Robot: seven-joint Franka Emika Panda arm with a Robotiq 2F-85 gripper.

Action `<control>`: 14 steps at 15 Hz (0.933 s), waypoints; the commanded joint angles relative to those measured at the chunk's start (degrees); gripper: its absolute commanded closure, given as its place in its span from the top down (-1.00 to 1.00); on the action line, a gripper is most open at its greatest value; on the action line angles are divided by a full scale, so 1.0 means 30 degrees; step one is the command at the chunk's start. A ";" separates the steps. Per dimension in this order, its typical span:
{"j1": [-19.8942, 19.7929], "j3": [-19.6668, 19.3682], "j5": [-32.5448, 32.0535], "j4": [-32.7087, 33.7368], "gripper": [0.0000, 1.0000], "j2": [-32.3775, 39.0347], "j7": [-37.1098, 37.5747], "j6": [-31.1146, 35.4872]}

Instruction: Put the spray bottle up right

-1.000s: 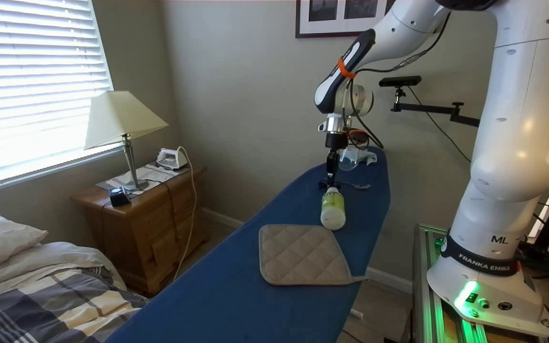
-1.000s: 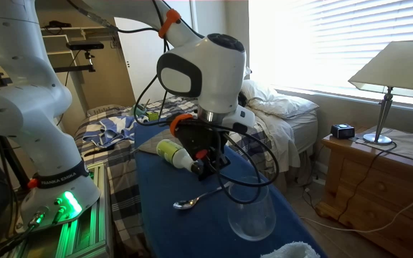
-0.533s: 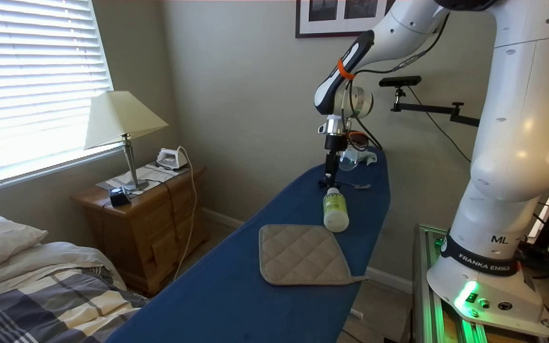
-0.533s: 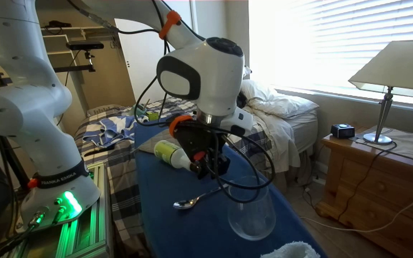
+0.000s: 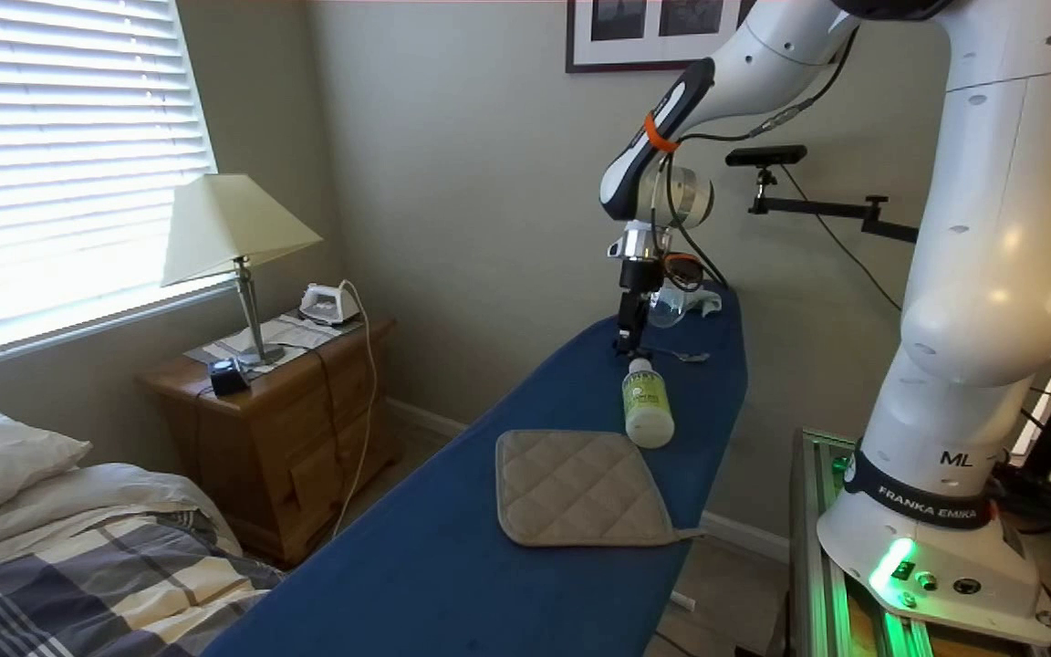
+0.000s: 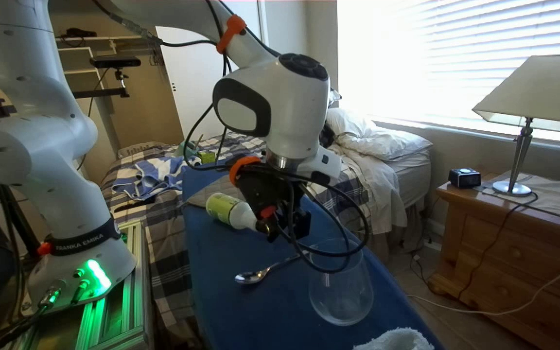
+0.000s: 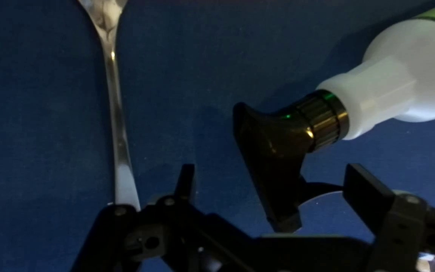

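Observation:
The spray bottle [image 5: 648, 407] lies on its side on the blue ironing board [image 5: 525, 602], its pale green label and white base facing the camera in an exterior view. In the wrist view its white neck [image 7: 368, 94] runs to the upper right, and its dark trigger sprayer [image 7: 274, 162] points down between the fingers. My gripper [image 7: 270, 170] stands open around that sprayer, with a gap on the left side. The trigger tip reaches the right finger [image 7: 368, 196]; whether they touch I cannot tell. In an exterior view, cables partly cover the gripper [image 6: 285, 228].
A spoon [image 7: 117, 113] lies beside the gripper. A clear stemless glass [image 6: 341, 296] and a white cloth [image 6: 396, 340] stand further along the board. The tan quilted pad [image 5: 580, 493] lies close to the bottle's base. A cable loop [image 6: 362, 214] hangs from the wrist.
My gripper has opened around the sprayer and shifted slightly. The bottle's base has swung a little, toward the robot's base side, and the bottle is still on its side.

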 commanded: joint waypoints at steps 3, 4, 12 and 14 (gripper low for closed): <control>-0.0326 0.0223 0.0120 -0.0196 1.00 0.0081 0.0064 0.0027; -0.0314 0.0210 -0.0032 -0.0290 1.00 0.0065 0.0058 0.0068; -0.0266 0.0278 -0.0035 -0.0725 0.47 0.0029 0.0061 0.0111; -0.0268 0.0309 0.0012 -0.0707 0.18 0.0029 0.0035 0.0102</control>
